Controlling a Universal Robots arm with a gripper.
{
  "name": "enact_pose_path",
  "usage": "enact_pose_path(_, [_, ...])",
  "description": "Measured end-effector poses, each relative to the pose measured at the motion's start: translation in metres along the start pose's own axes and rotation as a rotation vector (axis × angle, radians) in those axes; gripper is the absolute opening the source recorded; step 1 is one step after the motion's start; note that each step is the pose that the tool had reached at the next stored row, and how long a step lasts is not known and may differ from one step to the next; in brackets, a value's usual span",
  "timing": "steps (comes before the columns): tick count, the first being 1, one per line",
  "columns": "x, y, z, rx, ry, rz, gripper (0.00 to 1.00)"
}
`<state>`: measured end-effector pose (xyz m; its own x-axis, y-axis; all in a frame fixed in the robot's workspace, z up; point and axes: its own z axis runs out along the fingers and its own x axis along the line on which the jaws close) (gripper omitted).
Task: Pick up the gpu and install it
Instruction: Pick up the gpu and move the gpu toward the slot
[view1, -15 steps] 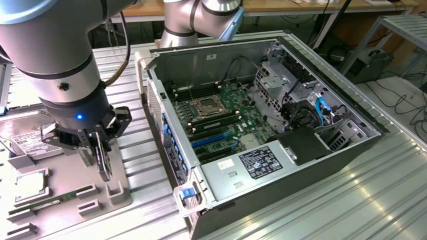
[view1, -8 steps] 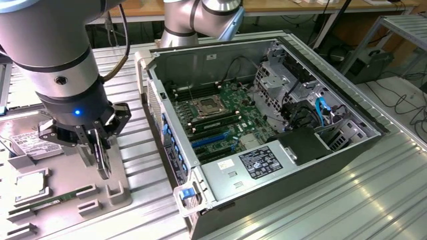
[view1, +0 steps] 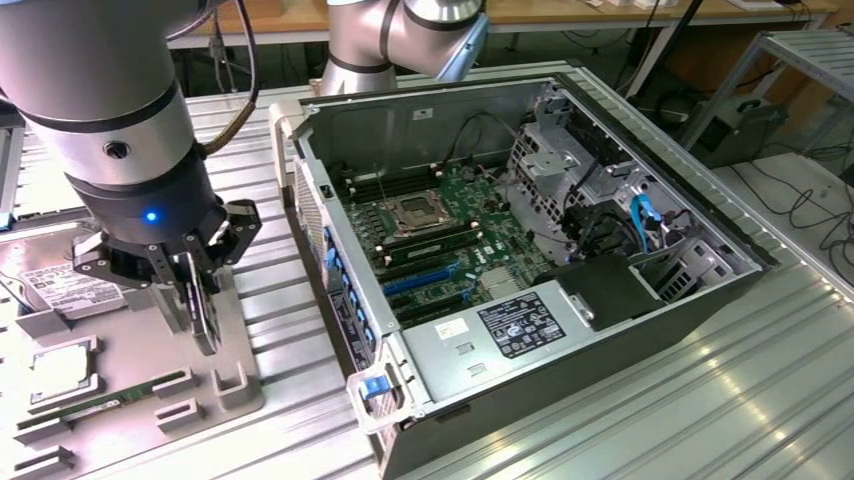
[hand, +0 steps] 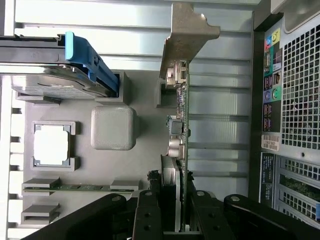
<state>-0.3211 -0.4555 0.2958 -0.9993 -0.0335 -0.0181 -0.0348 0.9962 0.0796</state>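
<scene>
GPU stands upright, edge-on, clamped between the fingers of the gripper, over the gray tray, at the exterior view's left of the open case.

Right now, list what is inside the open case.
Inside the case: a motherboard with a CPU socket, blue slots, a labelled power supply, a drive cage and cables. Whatever lies under the power supply is covered.

Silver arm, black joint bands, blue light, black tool.
</scene>
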Motion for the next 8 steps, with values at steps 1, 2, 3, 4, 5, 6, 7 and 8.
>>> enact_pose_path(1, [0.0, 0.0001, -0.0018, 0.0, 0.0, 0.0, 0.28])
enact_pose_path(2, [-0.0001, 0.0002, -0.0027, 0.0, 0.0001, 0.0, 0.28])
enact_pose_path(3, [-0.0001, 0.0003, -0.0034, 0.0, 0.0, 0.0, 0.28])
enact_pose_path(4, [-0.0001, 0.0003, -0.0041, 0.0, 0.0, 0.0, 0.28])
enact_pose_path(5, [-0.0001, 0.0004, -0.0049, 0.0001, 0.0001, 0.0, 0.28])
enact_pose_path(6, [-0.0001, 0.0005, -0.0058, 0.0, 0.0, 0.0, 0.28])
enact_pose_path(7, [-0.0001, 0.0005, -0.0067, 0.0, 0.0, 0.0, 0.28])
enact_pose_path(8, [-0.0002, 0.0006, -0.0076, 0.0001, 0.0001, 0.0, 0.28])
